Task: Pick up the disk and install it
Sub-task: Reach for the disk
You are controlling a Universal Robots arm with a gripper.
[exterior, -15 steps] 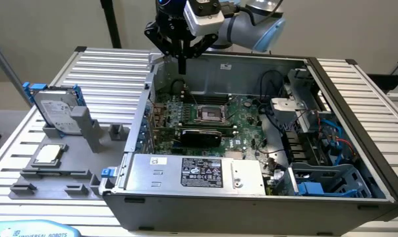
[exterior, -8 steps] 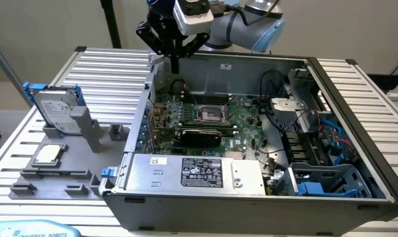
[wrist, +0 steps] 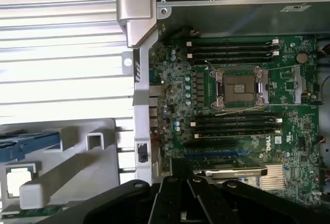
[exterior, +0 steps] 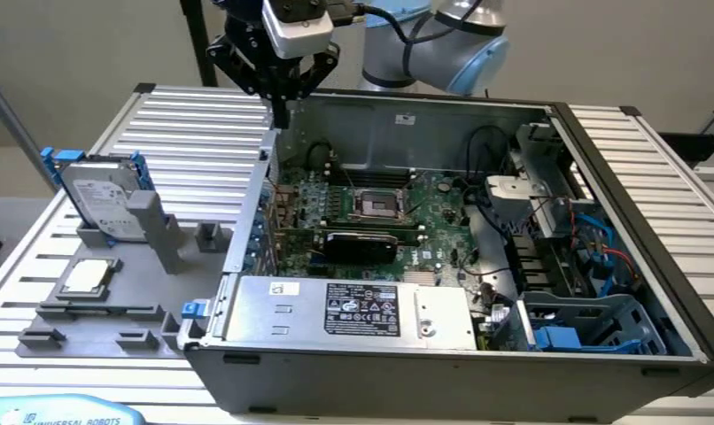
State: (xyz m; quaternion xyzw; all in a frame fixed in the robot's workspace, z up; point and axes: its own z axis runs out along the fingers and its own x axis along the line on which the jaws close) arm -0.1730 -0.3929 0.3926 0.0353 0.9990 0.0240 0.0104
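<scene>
While the black end effector hangs pressed together, empty, over the grey computer case's far edge, the blue-framed silver-grey metal disk stands upright in a grey holder, ribbed surface between.

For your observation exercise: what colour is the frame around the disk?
Bright blue; the frame around the disk shows best in the exterior view.

Readable: "UNIVERSAL ROBOTS" plus logo on the light-blue plate, outside the computer case at its front corner. "DELL" in white on the motherboard inside the case. Black label on the silver box inside the case and white label on the disk outside it: printed, too small to read.
</scene>
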